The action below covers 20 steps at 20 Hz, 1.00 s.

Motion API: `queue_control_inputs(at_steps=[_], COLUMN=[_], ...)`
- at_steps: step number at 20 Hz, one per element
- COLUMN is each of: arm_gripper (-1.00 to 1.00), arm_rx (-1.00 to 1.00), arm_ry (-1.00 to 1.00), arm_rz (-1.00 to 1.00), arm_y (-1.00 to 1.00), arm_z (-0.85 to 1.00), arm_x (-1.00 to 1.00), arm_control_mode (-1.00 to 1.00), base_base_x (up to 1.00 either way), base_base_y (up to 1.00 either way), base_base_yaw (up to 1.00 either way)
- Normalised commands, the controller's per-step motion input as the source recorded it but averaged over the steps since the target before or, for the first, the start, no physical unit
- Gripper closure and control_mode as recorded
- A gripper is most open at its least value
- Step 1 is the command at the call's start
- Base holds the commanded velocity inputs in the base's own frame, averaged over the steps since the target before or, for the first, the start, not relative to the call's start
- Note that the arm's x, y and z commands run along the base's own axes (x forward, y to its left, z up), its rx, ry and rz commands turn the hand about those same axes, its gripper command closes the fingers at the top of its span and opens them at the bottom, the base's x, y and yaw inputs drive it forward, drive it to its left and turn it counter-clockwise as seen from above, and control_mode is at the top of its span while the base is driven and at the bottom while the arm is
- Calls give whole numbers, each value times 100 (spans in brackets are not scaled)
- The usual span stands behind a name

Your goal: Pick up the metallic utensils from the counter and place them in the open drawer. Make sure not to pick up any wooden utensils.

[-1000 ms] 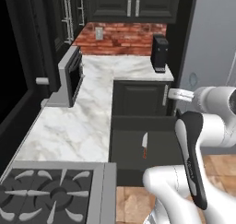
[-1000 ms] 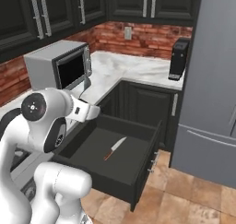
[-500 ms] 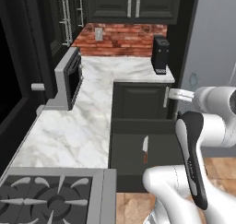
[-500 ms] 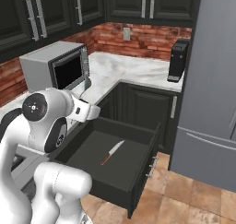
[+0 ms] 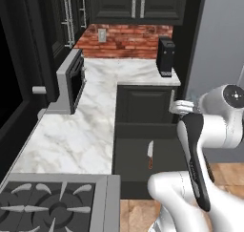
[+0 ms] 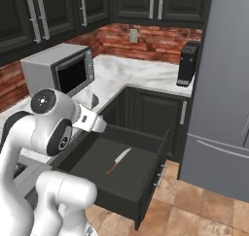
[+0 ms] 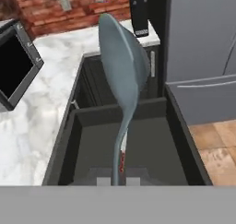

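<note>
My gripper [image 7: 119, 179] is shut on the thin handle of a grey metallic spoon [image 7: 122, 66], whose bowl points away from the hand over the open drawer [image 7: 184, 140]. The dark drawer [image 5: 143, 131] [image 6: 151, 181] is pulled out below the marble worktop. A small knife [image 5: 150, 153] [image 6: 118, 160] with a silver blade and reddish handle lies flat on the drawer floor. In the hand view the knife [image 7: 122, 161] is mostly hidden behind the spoon's handle. The hand [image 5: 180, 106] [image 6: 92, 123] hovers above the drawer's near side. The wooden utensils are out of view.
An L-shaped marble worktop [image 5: 86, 135] carries a microwave [image 6: 61, 72] and a black appliance [image 5: 165, 57] in the corner. A tall grey fridge [image 6: 223, 94] stands right of the drawer. A stove [image 5: 47, 205] lies near the base. Tiled floor [image 6: 204, 210] lies in front.
The whole picture has shifted slightly, so the base has moved a little. The arm has shifted slightly with the spoon gripped, and the knife lies where it was in the drawer.
</note>
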Motion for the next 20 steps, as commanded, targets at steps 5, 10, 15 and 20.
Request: queue_control_inputs(at_steps=[5, 10, 15, 20], arm_gripper=[100, 100, 100, 100], arm_rx=[-2, 0, 0, 0], arm_ry=[58, 41, 24, 24], arm_rz=[0, 1, 3, 2], arm_y=[-1, -19, -28, -21], arm_z=[-86, -88, -67, -71], arm_x=[13, 9, 11, 21], arm_control_mode=[-100, -100, -100, -100], base_base_x=[0, 0, 0, 0], base_base_y=[0, 0, 0, 0], base_base_yaw=[0, 0, 0, 0])
